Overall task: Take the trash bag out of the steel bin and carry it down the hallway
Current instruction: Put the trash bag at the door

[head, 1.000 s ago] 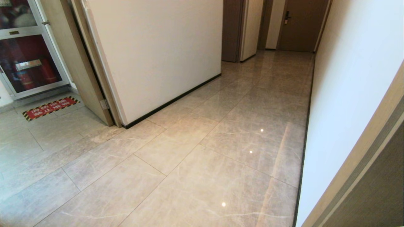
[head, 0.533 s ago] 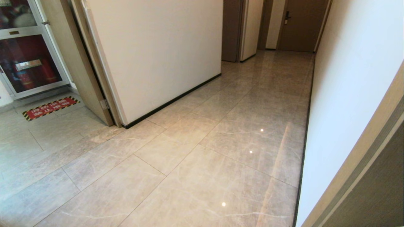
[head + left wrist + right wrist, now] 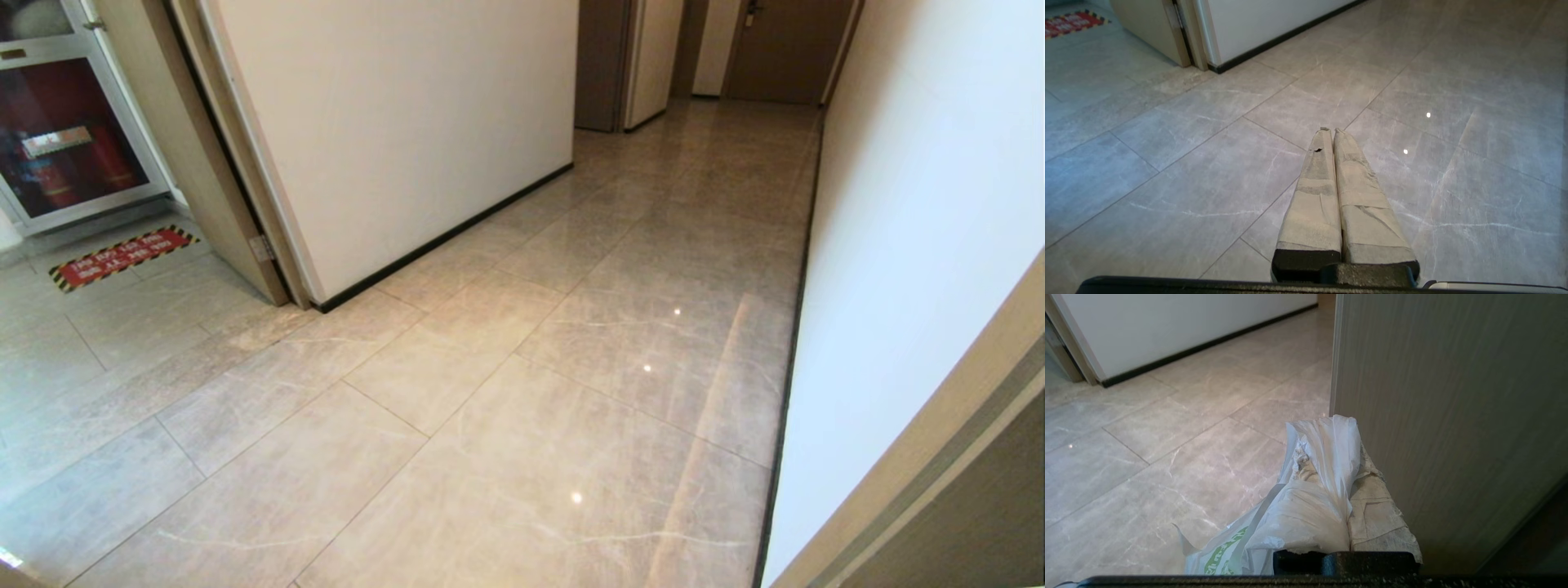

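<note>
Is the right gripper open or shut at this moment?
Shut. In the right wrist view the right gripper has its taped fingers pressed together on the gathered plastic of the trash bag.

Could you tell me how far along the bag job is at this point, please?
Done: the trash bag is out of the bin, which is nowhere in view, and the right gripper is shut on it. In hand: the carry, from a doorway edge by a door panel. Left: the hallway stretching ahead to brown doors. The left gripper is shut and empty.
</note>
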